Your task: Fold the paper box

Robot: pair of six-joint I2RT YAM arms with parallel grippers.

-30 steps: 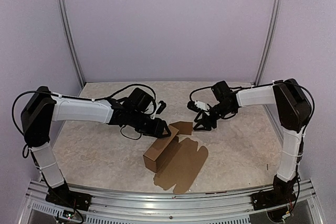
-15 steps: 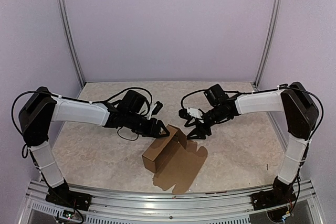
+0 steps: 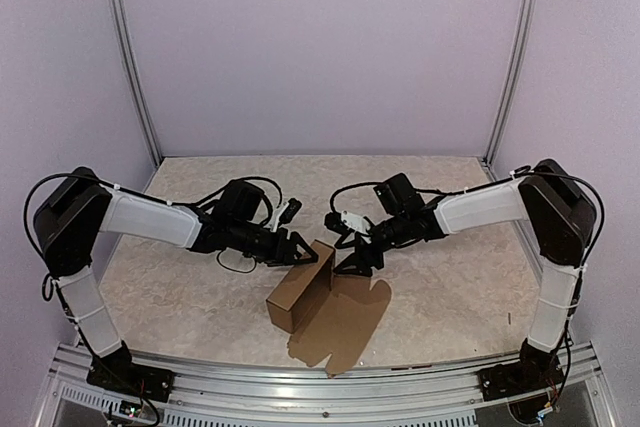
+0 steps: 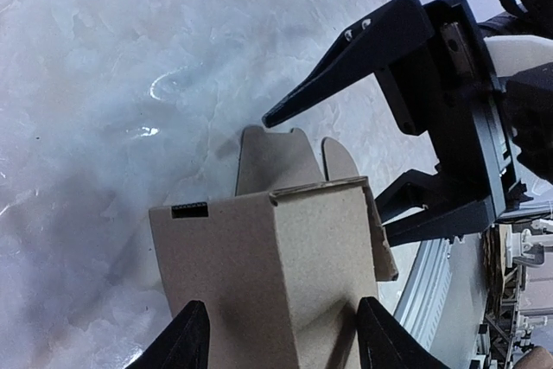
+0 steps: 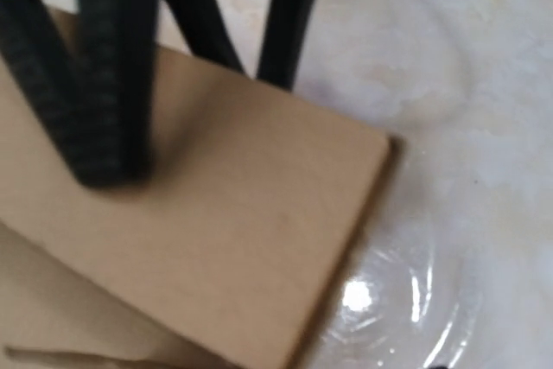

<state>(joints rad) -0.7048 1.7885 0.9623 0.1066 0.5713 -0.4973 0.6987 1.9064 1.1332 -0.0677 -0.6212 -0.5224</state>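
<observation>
Near the middle of the worktop (image 3: 450,277), between the two arms: the paper box (image 3: 300,292), only half formed. On its left side, a long portion folded up into a raised rectangular sleeve. Toward the near edge, the rest of the brown sheet flat on the worktop, with rounded tabs along its border.

At the far end of that sleeve, reaching in low from the left: the left gripper (image 3: 300,255). Seen from its own wrist, fingers (image 4: 186,343) set against both outer walls of the cardboard, pinching the sleeve across its width. Probably placed there as an anchor, to hold the folded walls upright and stop the light sheet sliding while the other arm works.

Just beside the same far end, coming from the right: the right gripper (image 3: 352,257). Fingers (image 4: 346,66) spread wide, with nothing held. One above the small end flaps, the other lower, by the sleeve's corner. From the right wrist, one finger down at a flat cardboard panel, touching it or just short of it; cannot tell which. Right gripper judged as lining up to press or tuck an end flap inward against the braced sleeve.

Plenty left to do, judging by the loose end flaps and the lid portion lying flat.
</observation>
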